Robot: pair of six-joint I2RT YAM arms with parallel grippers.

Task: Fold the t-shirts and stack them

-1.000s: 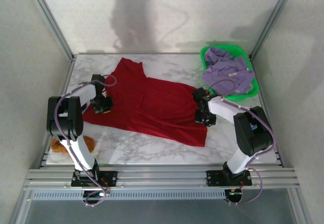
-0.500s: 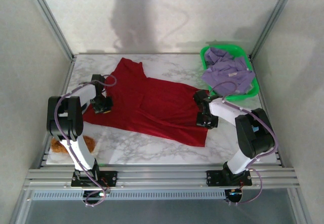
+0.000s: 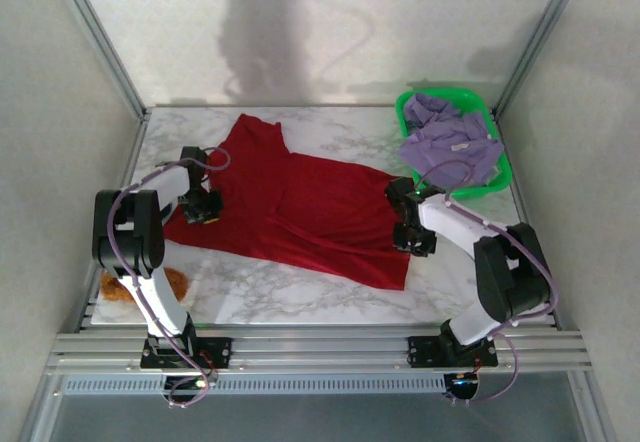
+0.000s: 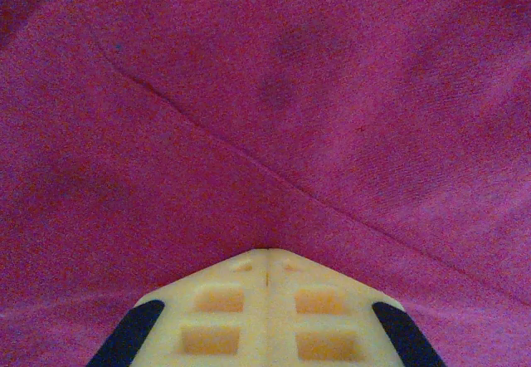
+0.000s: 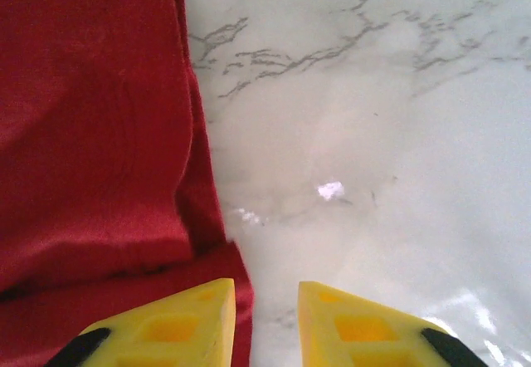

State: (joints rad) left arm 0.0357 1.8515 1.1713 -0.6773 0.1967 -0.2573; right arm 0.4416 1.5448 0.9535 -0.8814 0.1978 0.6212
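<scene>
The marble table (image 3: 300,297) is filling the floor of the cell, its white, grey-veined top showing bare along the near edge.

The red t-shirt (image 3: 300,202) is lying spread and rumpled across the middle of it, running from about 11 o'clock down to 5 o'clock, with long creases crossing the cloth.

The left arm (image 3: 130,237) is reaching in from 8 o'clock and the right arm (image 3: 500,262) from 4 o'clock, each bending down toward an edge of the red cloth.

The green basket (image 3: 404,112) is sitting in the corner at 1 o'clock. The lavender t-shirt (image 3: 450,147) is lying bunched inside it and spilling over its near rim, apart from the red one.

The left gripper (image 3: 203,205) is resting at the 9 o'clock edge of the red t-shirt. In its wrist view the yellow fingers (image 4: 224,300) are pressing together with no gap, low over the cloth; whether any fabric is pinched between them I cannot tell.

The right gripper (image 3: 413,237) is hanging at the shirt's 3 o'clock edge. Its fingers (image 5: 348,325) are standing apart, one over the red hem and the other over bare marble.

The fuzzy orange-brown lump (image 3: 112,288) is lying at 8 o'clock, partly behind the left arm.

A small white label (image 3: 458,148) is showing on the lavender cloth.
</scene>
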